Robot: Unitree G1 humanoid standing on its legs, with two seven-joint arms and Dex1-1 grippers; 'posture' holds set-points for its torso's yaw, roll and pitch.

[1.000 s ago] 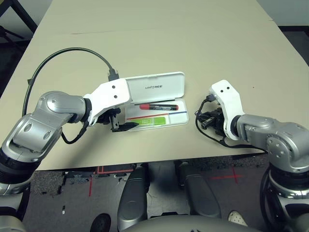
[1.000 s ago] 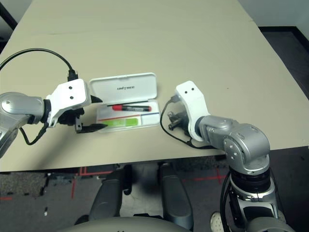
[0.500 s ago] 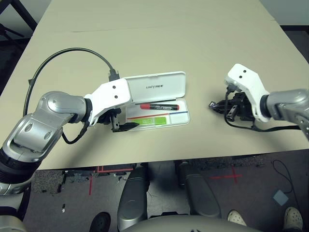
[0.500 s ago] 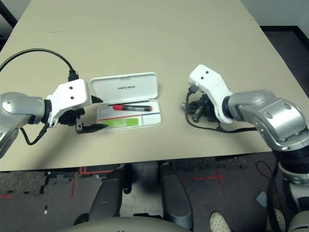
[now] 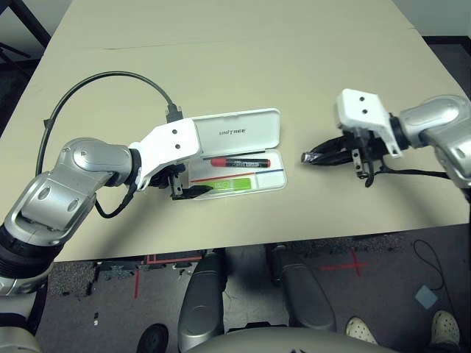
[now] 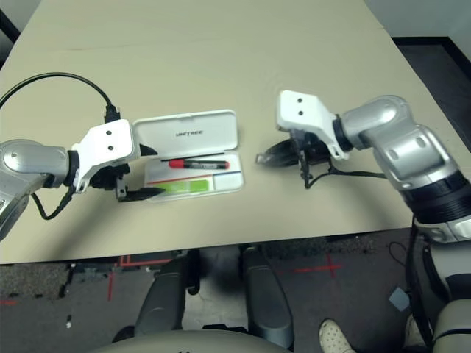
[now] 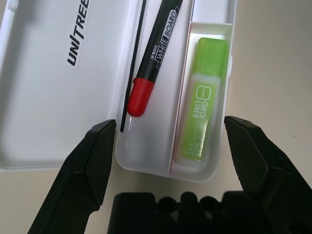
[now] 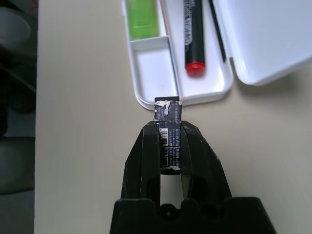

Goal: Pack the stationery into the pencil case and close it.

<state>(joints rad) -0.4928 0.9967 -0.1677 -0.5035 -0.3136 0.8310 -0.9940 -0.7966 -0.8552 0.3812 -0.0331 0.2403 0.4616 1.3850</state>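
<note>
The white pencil case [image 5: 274, 131] lies open, its lid printed "UNITREE" folded back. In its tray lie the red marker [image 5: 239, 161] and the bright-green stick [image 5: 234, 184]. My left gripper [image 6: 152, 172] stands open, its fingers straddling the case's left end. My right gripper [image 5: 305, 157] hovers just right of the case and points at it. It is shut on a small dark-grey piece [image 8: 167, 109] with a barcode label, held close before the tray's empty end compartment [image 8: 151, 63].
A black cable [image 5: 96, 81] loops from my left wrist over the beige table [image 5: 243, 66]. The table's front edge runs just below both arms, with dark floor and red tape marks beyond it.
My right arm has risen a little beside the case, turning its shut gripper to point at the case's right end. The left arm and case have not moved.
</note>
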